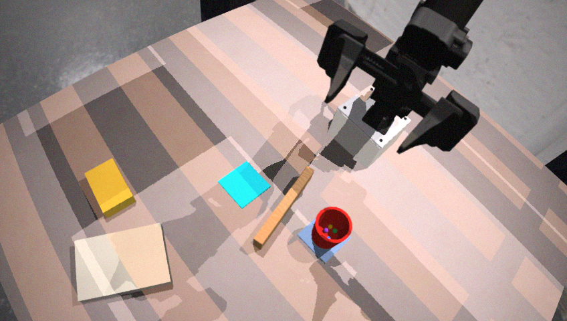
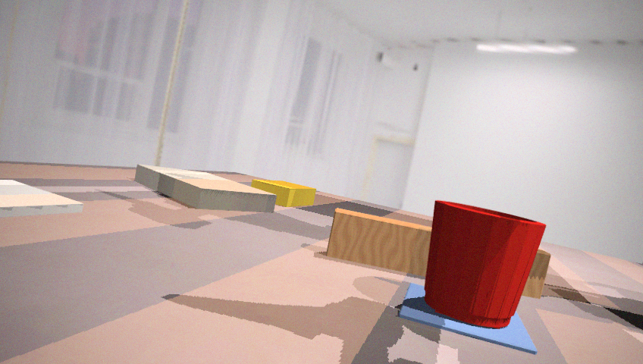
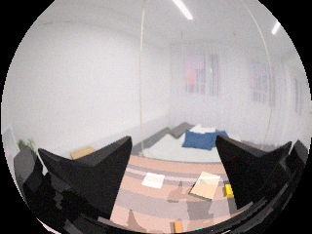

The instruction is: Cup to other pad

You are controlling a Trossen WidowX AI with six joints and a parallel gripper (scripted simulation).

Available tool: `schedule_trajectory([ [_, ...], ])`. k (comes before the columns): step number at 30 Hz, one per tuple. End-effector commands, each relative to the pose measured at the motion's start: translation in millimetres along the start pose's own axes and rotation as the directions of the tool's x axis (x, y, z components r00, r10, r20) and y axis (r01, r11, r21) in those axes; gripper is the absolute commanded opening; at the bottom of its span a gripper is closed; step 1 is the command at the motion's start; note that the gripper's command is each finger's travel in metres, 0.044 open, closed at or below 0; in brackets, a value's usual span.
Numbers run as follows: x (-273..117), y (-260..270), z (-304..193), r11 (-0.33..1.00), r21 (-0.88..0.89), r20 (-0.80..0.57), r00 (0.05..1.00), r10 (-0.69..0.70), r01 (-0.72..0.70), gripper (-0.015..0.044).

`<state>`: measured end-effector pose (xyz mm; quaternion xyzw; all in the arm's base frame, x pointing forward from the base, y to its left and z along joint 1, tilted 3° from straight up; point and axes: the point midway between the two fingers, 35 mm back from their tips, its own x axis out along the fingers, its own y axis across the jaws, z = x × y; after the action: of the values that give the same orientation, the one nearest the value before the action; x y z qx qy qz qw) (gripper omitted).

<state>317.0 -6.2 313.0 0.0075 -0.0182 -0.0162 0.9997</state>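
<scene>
Overhead, the gripper (image 1: 364, 123) hung well above the tabletop (image 1: 417, 223) near its far side, its two dark fingers (image 1: 339, 81) spread wide with nothing between them. It was well apart from the red cup (image 1: 332, 229), which stood upright on a pale blue pad (image 1: 327, 253) toward the near right part of the striped surface. Inside the cup a few small marbles (image 1: 329, 229) showed at the bottom (purple, green and an orange-yellow one could be told apart; others were too small to be sure of).

Just left of the cup lay a long wooden bar (image 1: 283, 207), running diagonally between the blue pad and a cyan pad (image 1: 244, 184). The cyan pad lay flat beyond the bar, with nothing on it. Farther left sat a yellow block (image 1: 108, 186), and nearer the front edge a broad cream slab (image 1: 122, 260). A white-grey box (image 1: 360, 137) sat under the arm, partly hidden by the gripper's body.

From the low exterior view the cup (image 2: 482, 263) stood upright on the blue pad (image 2: 514, 336), covering most of it, with the wooden bar (image 2: 376, 243) directly behind it and the yellow block (image 2: 285, 192) and cream slab (image 2: 211, 191) farther back.

The wrist view showed both fingertips parted against a far room wall, the tabletop low in the frame.
</scene>
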Motion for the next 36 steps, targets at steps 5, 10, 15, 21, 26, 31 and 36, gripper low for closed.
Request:
schedule_trajectory([
  [5,19.2,12.6,-76.8,0.961,0.271,-0.342,0.939,0.040,0.058,0.0269],
  [10,7.3,28.0,-172.7,0.810,0.441,-0.728,0.682,0.071,0.387,0.0148],
  [15,-32.0,37.3,-238.7,0.604,0.299,-0.943,0.328,0.065,0.739,0.0148],
  [21,-80.4,40.1,-275.7,0.361,-0.030,-0.999,-0.044,0.030,0.932,0.0148],
  [26,-77.0,30.6,-277.2,0.350,-0.045,-0.998,-0.058,0.027,0.936,0.0148],
  [31,-77.7,31.8,-277.1,0.350,-0.045,-0.998,-0.058,0.028,0.936,0.0148],
  [36,-78.1,33.0,-279.8,0.350,-0.045,-0.998,-0.058,0.028,0.936,0.0148],
])
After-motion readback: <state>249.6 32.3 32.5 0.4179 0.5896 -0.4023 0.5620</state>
